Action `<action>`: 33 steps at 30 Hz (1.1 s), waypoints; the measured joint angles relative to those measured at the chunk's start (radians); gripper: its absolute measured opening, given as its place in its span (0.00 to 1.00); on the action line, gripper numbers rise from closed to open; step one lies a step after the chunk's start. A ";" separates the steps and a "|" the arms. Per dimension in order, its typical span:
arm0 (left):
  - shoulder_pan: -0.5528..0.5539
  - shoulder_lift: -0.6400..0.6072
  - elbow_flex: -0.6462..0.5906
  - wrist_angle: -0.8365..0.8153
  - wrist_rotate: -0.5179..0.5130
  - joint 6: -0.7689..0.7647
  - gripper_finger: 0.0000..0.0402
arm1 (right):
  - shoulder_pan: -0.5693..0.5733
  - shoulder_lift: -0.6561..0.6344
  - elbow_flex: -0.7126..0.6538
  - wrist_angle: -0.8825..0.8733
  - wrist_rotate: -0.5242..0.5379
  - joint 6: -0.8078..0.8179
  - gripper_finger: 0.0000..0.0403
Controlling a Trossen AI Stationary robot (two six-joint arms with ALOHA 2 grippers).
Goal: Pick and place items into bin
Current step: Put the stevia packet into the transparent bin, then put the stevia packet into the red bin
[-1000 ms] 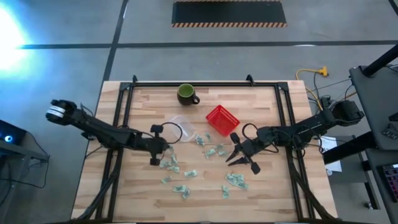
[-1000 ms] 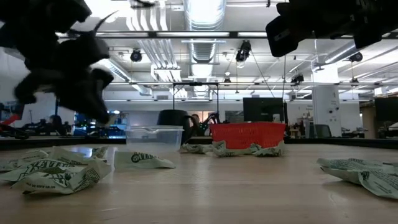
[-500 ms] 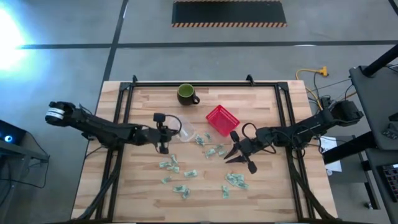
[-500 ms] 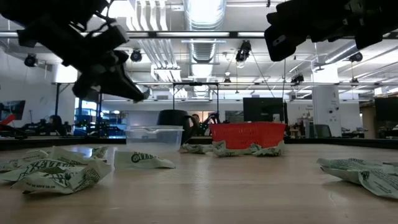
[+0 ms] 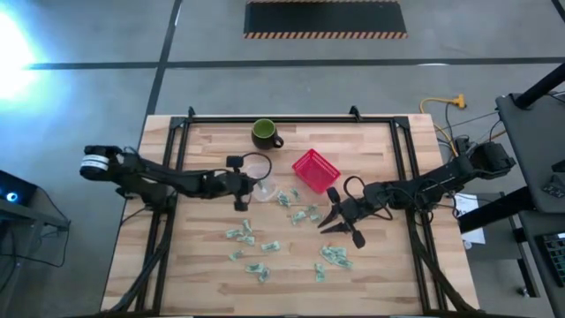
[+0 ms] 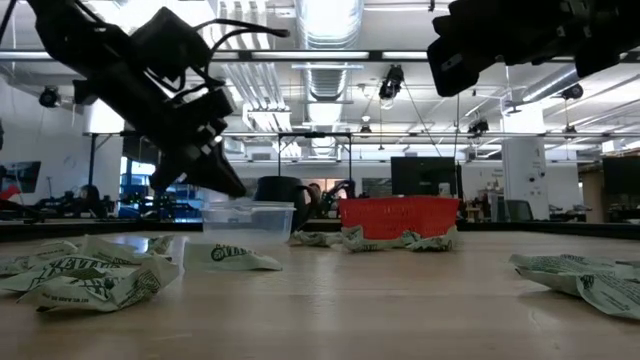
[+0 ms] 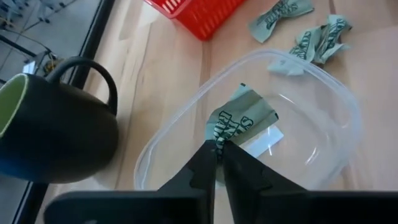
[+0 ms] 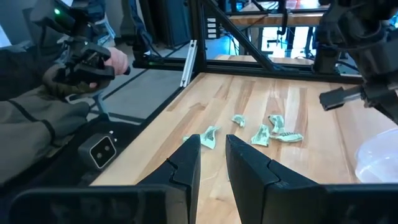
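Many small crumpled green-and-white wrapper pieces (image 5: 240, 234) lie scattered over the wooden table's middle and near part. A clear plastic bin (image 7: 311, 112) stands left of the red basket (image 5: 315, 170). My left gripper (image 7: 219, 148) hovers over the bin's inside, shut on one wrapper piece (image 7: 239, 115); in the high view this gripper (image 5: 247, 196) sits at the bin's left rim. My right gripper (image 5: 340, 225) hangs open above the table right of centre, with nothing between its fingers (image 8: 186, 162). My left gripper pinches one end of the wrapper piece (image 7: 217, 134) between its two fingertips. The fingers slant downward, coming from the table's left. The rest of the piece sticks out beyond the fingertips over the bin's floor; whether it touches the floor I cannot tell.
A dark green mug (image 5: 264, 134) stands at the far side, just beyond the bin. More wrapper pieces (image 7: 323, 40) lie against the bin's outer wall and by the basket. A person holding a controller (image 8: 81, 68) sits beyond the table's edge in the right wrist view.
My left gripper has carried its wrapper piece from the pieces at the near left toward the far edge and the right, and has tipped downward over the clear bin.
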 joint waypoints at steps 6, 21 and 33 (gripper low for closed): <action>0.000 0.030 0.024 0.000 -0.002 0.002 0.23 | 0.000 0.000 0.000 0.000 0.000 0.000 0.17; -0.052 -0.237 0.027 -0.239 -0.006 -0.008 0.35 | 0.000 0.000 0.029 -0.274 0.230 -0.048 0.17; -0.135 -0.525 0.026 -0.356 -0.005 -0.007 0.35 | 0.003 0.176 0.186 -0.524 0.291 -0.057 0.17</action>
